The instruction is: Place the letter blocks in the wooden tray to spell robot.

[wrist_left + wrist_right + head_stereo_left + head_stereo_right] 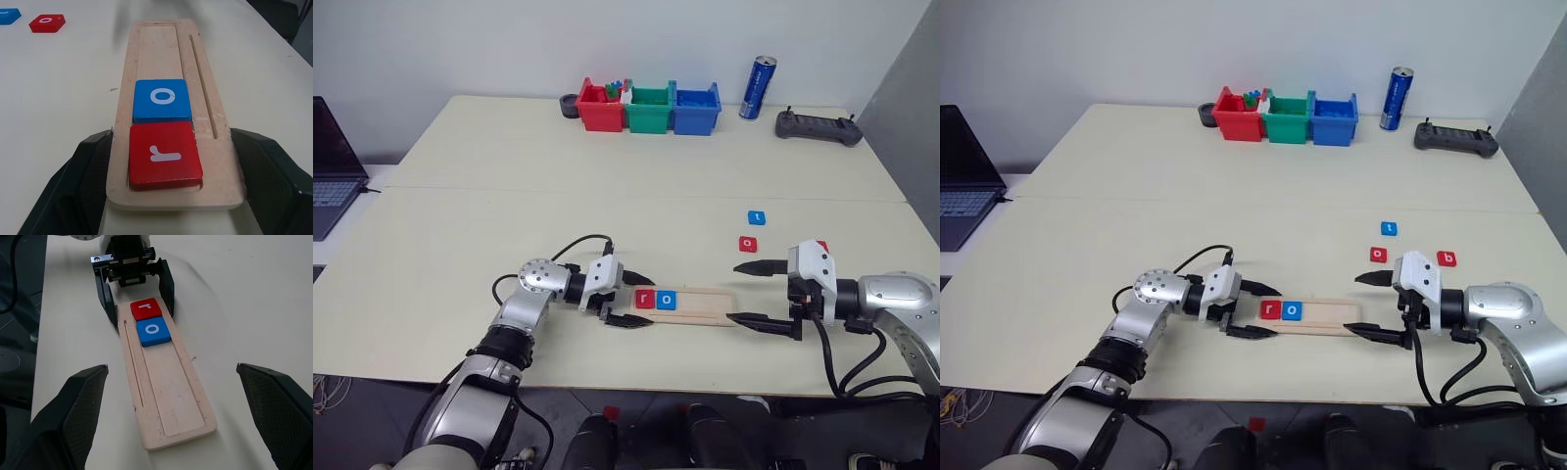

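Wooden tray (690, 303) lies on the table (509, 196) between my hands, red r (645, 299) and blue o (667, 300) seated at its 9 o'clock end. Left fingers (639, 300) wide, straddling that end; right fingers (762, 293) wide, empty. Loose o (1378, 255), t (1389, 228), b (1446, 258) at 1 o'clock: light, rigid, probably slick tiles, so pinch opposite edges.

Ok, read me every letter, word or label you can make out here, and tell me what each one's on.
"r": red block, at the left gripper's end of the wooden tray.
"o": blue block, beside it in the tray.
"o": red block, loose on the table.
"t": blue block, loose.
"b": red block, loose.
Blue can: print too small to read.
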Tool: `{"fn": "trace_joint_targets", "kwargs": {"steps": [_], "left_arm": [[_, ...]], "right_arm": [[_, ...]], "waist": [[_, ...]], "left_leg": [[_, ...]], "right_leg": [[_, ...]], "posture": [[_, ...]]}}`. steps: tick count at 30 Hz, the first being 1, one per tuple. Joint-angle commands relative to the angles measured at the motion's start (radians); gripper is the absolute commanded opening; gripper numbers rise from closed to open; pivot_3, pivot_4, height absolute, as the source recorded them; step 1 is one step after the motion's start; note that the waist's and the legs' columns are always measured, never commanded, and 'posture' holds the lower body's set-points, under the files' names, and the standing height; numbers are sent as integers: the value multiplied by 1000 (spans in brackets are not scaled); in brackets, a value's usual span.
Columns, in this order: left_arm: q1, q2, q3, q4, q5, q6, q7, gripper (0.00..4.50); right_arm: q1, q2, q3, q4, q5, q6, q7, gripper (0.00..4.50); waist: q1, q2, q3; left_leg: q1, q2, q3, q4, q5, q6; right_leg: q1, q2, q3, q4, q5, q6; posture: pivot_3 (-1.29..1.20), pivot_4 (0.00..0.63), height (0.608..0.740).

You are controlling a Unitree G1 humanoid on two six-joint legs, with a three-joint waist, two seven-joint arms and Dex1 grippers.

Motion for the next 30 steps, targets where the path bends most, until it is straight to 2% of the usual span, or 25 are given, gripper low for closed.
{"fn": "trace_joint_targets", "kwargs": {"steps": [1,28,29,30], "left_arm": [[-13,-7,1,0,0,-31,1,3388],[-35,-23,1,45,25,-43,18,3388],[-37,-24,1,44,24,-41,19,4121],[-39,-25,2,46,24,-40,19,4376]], "right_arm": [[-9,2,-22,-26,11,-2,-9,4500],[-22,9,-11,-19,0,-12,-8,4500],[-19,9,-11,-22,1,-11,-9,4500],[-18,10,-10,-23,1,-10,-9,4500]], "waist": [[0,0,0],[0,0,0],[0,0,0],[0,0,0]], "left_leg": [[0,0,0,0,0,0],[0,0,0,0,0,0],[0,0,0,0,0,0],[0,0,0,0,0,0]], "right_leg": [[0,0,0,0,0,0],[0,0,0,1,0,0],[0,0,0,1,0,0],[0,0,0,1,0,0]], "posture": [[0,150,740],[0,150,740],[0,150,740],[0,150,740]]}}
